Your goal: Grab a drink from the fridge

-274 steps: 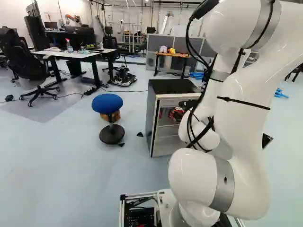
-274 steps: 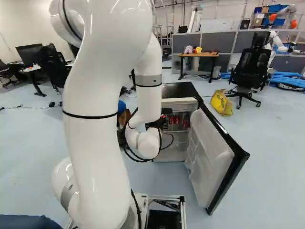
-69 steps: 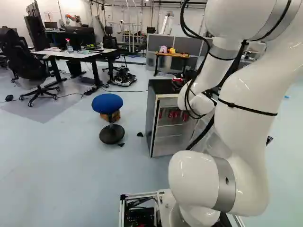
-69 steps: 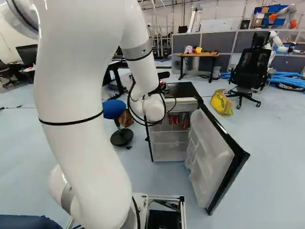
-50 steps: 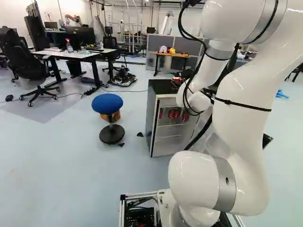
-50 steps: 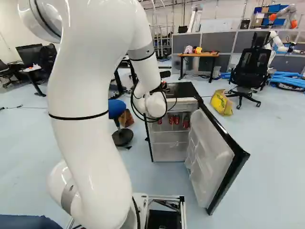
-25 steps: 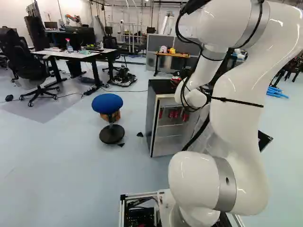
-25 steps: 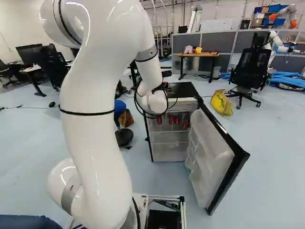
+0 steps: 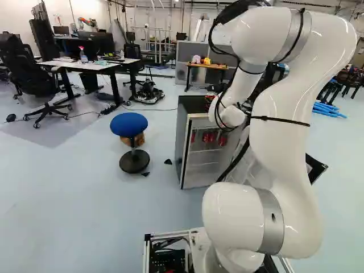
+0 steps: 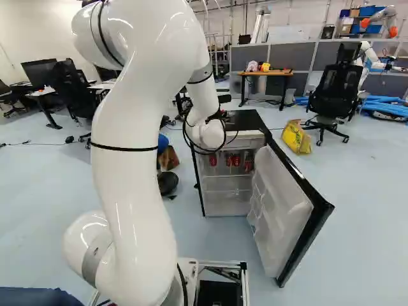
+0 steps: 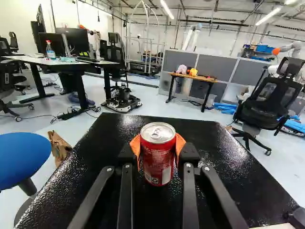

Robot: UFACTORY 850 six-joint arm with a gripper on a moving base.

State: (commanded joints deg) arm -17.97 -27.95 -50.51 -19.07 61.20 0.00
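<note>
Nearest me, my arm (image 10: 134,191) rises from the base and reaches ahead to the fridge (image 9: 181,145). The fridge door (image 10: 284,207) stands wide open on the right, swung towards me. Just inside, near the top of the fridge, more red cans (image 10: 235,160) sit in a row. Above them, over the black fridge top (image 11: 238,167), my gripper (image 11: 158,147) has a red can (image 11: 158,164) upright, pinched from both sides by its orange pads (image 11: 136,149). I can't tell whether the can's base touches that top.

I judge the grab itself done: the door is open and one drink is outside, in my grip. What may be left is setting it down or carrying it off, and perhaps closing the door. Farther off, a blue stool (image 9: 129,124) stands to the left, and a wooden table (image 11: 202,78) well beyond.
</note>
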